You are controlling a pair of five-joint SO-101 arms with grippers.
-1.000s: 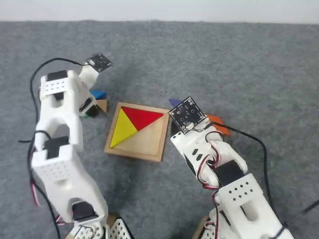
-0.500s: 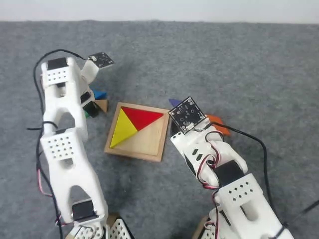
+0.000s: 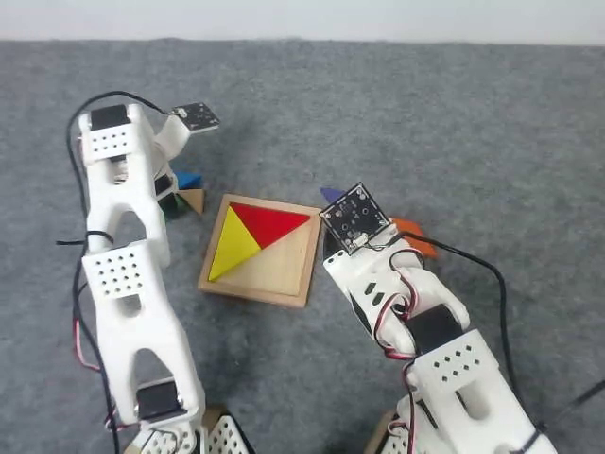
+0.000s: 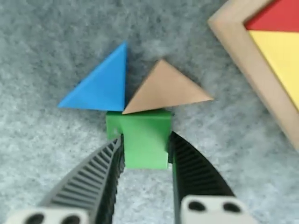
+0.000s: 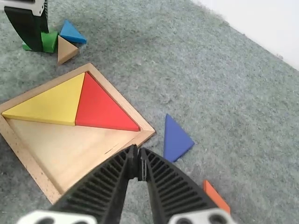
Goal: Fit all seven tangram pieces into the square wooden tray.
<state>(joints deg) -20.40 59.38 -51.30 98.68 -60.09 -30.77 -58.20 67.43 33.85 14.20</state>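
Observation:
My left gripper [image 4: 145, 140] is shut on the green square [image 4: 142, 133], which sits on the carpet touching a light blue triangle [image 4: 103, 84] and a tan triangle [image 4: 163, 88]. From above, that cluster [image 3: 188, 194] lies just left of the square wooden tray [image 3: 253, 288]. A yellow triangle [image 3: 232, 246] and a red triangle [image 3: 267, 222] lie flat inside the tray. My right gripper [image 5: 138, 164] is shut and holds nothing, hovering over the tray's right corner. A dark blue triangle [image 5: 175, 137] and an orange piece [image 5: 216, 196] rest on the carpet beyond it.
Grey carpet covers the table, with open room behind the tray and at the far right. The tray's lower half [image 5: 56, 144] is bare wood. A white wall edge [image 3: 302, 19] runs along the back. Cables trail from both arms.
The left arm's upper links swung up and toward the back while its gripper stayed at the green square. The right arm and all the pieces kept still.

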